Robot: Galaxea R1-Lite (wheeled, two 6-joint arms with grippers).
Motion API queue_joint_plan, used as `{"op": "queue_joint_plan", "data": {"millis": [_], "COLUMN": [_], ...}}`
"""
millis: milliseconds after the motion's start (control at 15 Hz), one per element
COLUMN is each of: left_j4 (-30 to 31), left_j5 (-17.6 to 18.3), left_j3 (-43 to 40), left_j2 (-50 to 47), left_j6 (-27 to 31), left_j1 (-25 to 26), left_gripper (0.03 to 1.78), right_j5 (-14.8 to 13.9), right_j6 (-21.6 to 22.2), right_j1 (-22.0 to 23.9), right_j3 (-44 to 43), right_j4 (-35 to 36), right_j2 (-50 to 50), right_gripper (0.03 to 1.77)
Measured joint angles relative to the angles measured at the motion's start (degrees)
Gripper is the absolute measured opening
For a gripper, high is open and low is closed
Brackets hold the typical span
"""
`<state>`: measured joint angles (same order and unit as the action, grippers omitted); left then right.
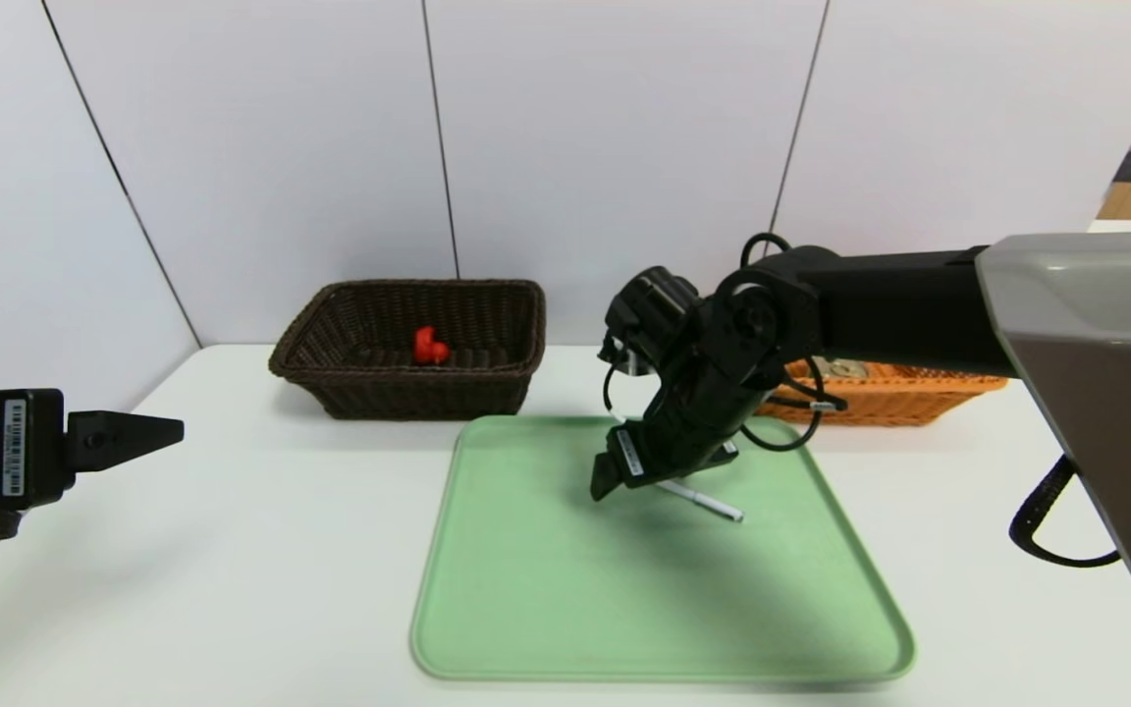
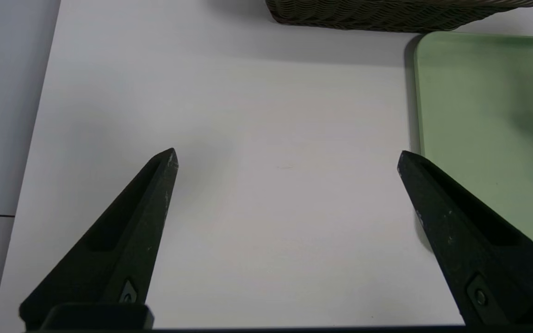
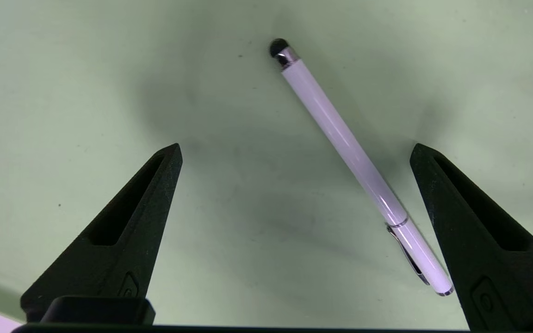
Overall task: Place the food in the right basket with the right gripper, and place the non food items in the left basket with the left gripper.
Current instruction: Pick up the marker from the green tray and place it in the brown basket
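A thin white pen (image 1: 708,503) (image 3: 354,157) lies slantwise on the green tray (image 1: 546,609). My right gripper (image 1: 664,473) (image 3: 295,148) hangs open just above it, with the pen's clip end close to one finger and nothing gripped. The red duck (image 1: 430,346) sits inside the dark brown left basket (image 1: 330,334). The orange right basket (image 1: 889,398) stands behind my right arm, and a small tin top (image 1: 838,368) seems to show in it, mostly hidden. My left gripper (image 1: 168,430) (image 2: 287,155) is open and empty over bare table at the far left.
The white table (image 1: 232,550) runs up to a white panel wall behind the baskets. The left wrist view shows the tray's edge (image 2: 479,115) and the dark basket's base (image 2: 387,14). A black cable (image 1: 1047,530) loops beside my right arm.
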<state>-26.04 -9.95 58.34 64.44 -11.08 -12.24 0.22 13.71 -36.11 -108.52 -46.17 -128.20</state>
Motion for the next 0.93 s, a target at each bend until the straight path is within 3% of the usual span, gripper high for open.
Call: {"op": "queue_joint_plan", "data": {"millis": [333, 667, 800, 933], "left_j4": [0.00, -0.02, -0.02, -0.02], "left_j5": [0.00, 0.00, -0.02, 0.00], "left_j3": [-0.35, -0.68, -0.96, -1.07], "left_j2": [-0.20, -0.74, -1.01, -1.18], "left_j6": [0.11, 0.09, 0.11, 0.11], "left_j1": [-0.05, -0.07, -0.07, -0.05], "left_gripper": [1.69, 1.69, 1.69, 1.69], "right_j5": [-1.37, -1.26, -0.82, -0.90], "right_j6": [-1.56, -13.01, -12.62, -8.42], "right_j1": [0.65, 2.27, 1.96, 1.11], "right_j3": [0.06, 0.23, -0.52, -1.51], "right_j4": [-1.68, -5.45, -5.40, -5.46], "right_j2": [-0.05, 0.57, 0.55, 0.20], "right_gripper": [1.70, 1.70, 1.70, 1.70]}}
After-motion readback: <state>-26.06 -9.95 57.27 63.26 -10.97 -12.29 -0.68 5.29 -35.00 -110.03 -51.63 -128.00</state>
